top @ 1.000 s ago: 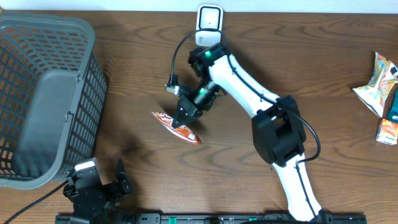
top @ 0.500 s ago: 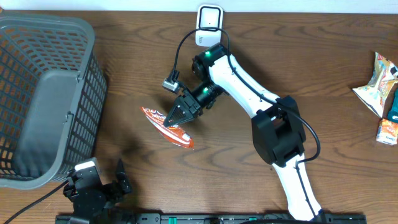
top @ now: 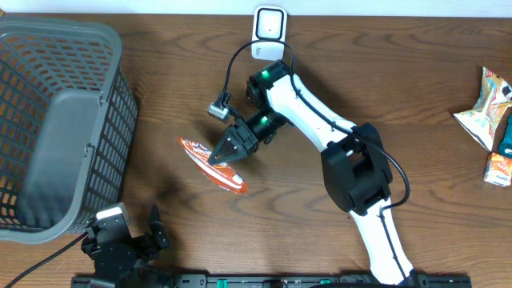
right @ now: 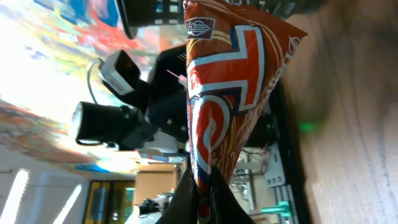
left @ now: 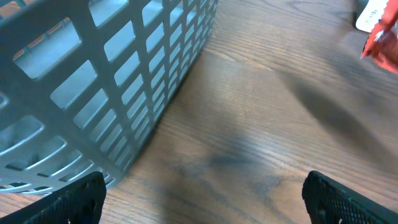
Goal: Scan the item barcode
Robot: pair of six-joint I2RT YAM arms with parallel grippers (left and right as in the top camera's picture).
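A red and orange snack packet [top: 210,164] hangs above the middle of the wooden table, pinched at one edge by my right gripper [top: 224,151]. In the right wrist view the packet [right: 230,87] rises from the shut jaws of that gripper [right: 202,199], showing its red, white and blue print; no barcode shows on this face. The white barcode scanner [top: 270,28] stands at the table's far edge, well behind the packet. My left gripper [top: 142,234] rests near the front left corner, open and holding nothing [left: 202,200]. The packet's red tip [left: 382,46] shows in the left wrist view.
A large grey mesh basket [top: 56,120] fills the left side, its wall [left: 93,74] close to the left gripper. More snack packs [top: 486,108] and a small carton [top: 500,166] lie at the right edge.
The right gripper has carried the packet leftward and upward, and turned it. The left arm has stayed still.
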